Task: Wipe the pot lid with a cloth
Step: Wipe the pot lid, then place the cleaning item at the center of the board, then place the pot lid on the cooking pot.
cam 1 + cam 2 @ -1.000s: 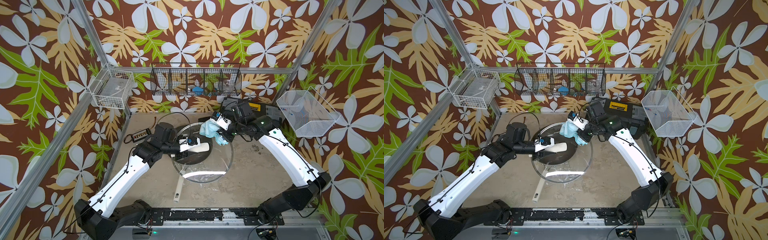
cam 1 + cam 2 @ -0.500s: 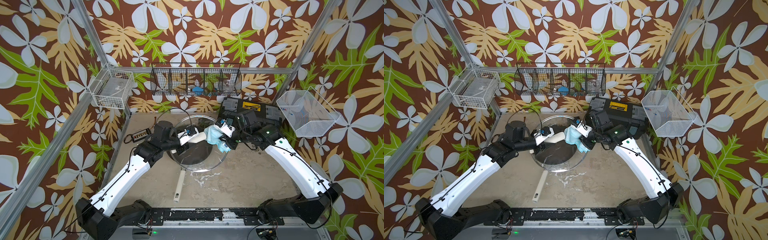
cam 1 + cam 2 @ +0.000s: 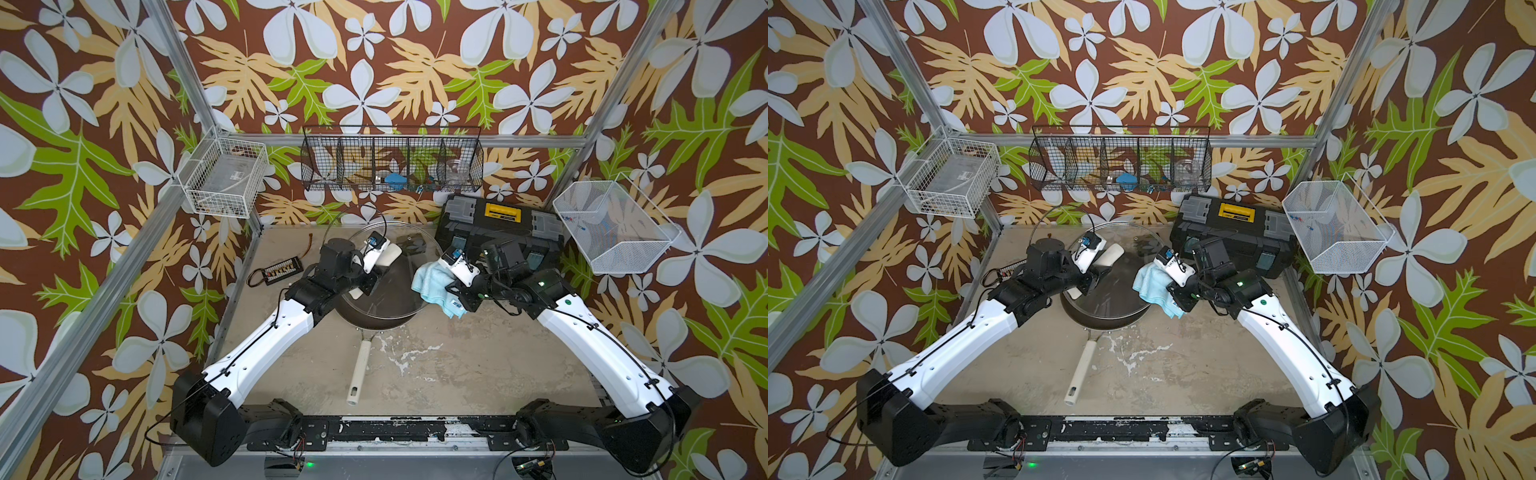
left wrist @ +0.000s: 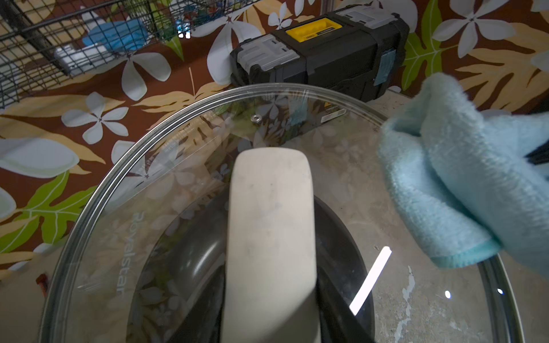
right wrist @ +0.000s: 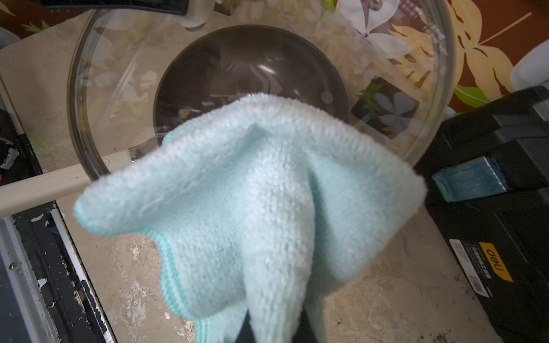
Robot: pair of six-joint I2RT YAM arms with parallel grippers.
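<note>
With my left gripper I tip the pot lid steeper and farther back than a second ago, baring the frying pan front; my cloth now sits at its right rim.

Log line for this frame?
lid: tilted over pan; left gripper: shut on its handle; right gripper: shut on cloth; cloth: at lid rim

Clear glass pot lid, bunched blue cloth
</note>
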